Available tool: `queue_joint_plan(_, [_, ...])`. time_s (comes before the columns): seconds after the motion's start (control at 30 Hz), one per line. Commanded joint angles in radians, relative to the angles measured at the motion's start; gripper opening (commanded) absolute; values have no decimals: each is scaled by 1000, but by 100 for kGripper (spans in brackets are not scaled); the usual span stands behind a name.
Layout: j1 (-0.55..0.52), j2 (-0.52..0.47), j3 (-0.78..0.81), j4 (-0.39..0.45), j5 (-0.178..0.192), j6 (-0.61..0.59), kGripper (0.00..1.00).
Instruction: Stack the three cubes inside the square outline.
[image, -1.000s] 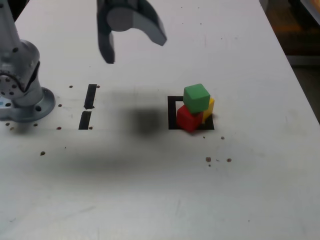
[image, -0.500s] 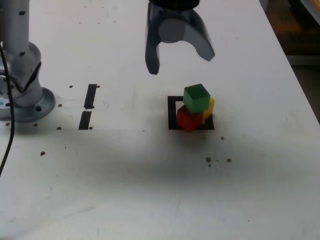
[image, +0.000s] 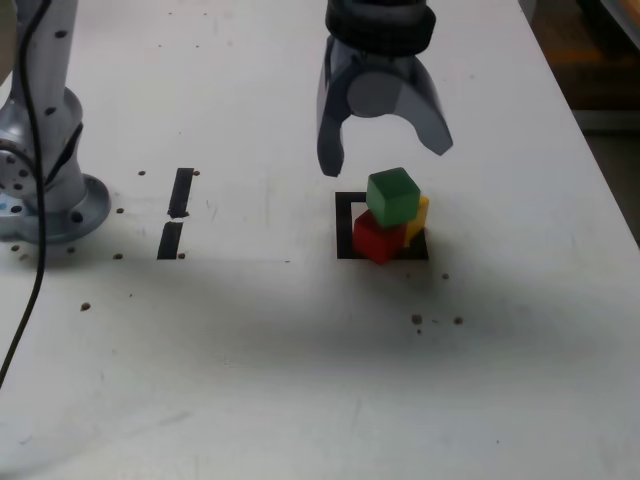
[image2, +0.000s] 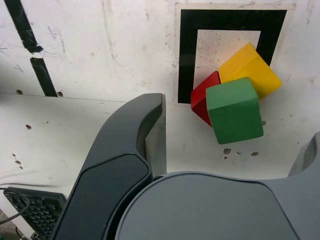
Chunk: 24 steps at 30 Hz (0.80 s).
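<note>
On the white table (image: 300, 400), toward the edge at the exterior view's right, the black tape square outline (image: 345, 225) is seen with its white centre partly covered. At its near side the red cube (image: 376, 238) rests on the table, overlapping the tape frame. The yellow cube (image: 419, 215) is set just behind it, touching it, also on the table and overlapping the frame. The green cube (image: 392, 195) is perched on top of the red cube, tilted and overhanging, against the yellow one. Just behind and above this cluster the gripper (image: 385, 152) is held with its jaws wide apart and nothing between them. Two short black tape strips (image: 176, 215) are laid toward the exterior view's left, near the arm's grey base (image: 45, 190).
</note>
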Motion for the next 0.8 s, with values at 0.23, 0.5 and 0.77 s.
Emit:
queue_joint_plan(0.23, [0,67,1,-39,-20,10,92])
queue_joint_plan(0.5, [7,99,13,-61,-29,11,87])
queue_joint_plan(0.77, [10,121,49,-123,-49,11,78])
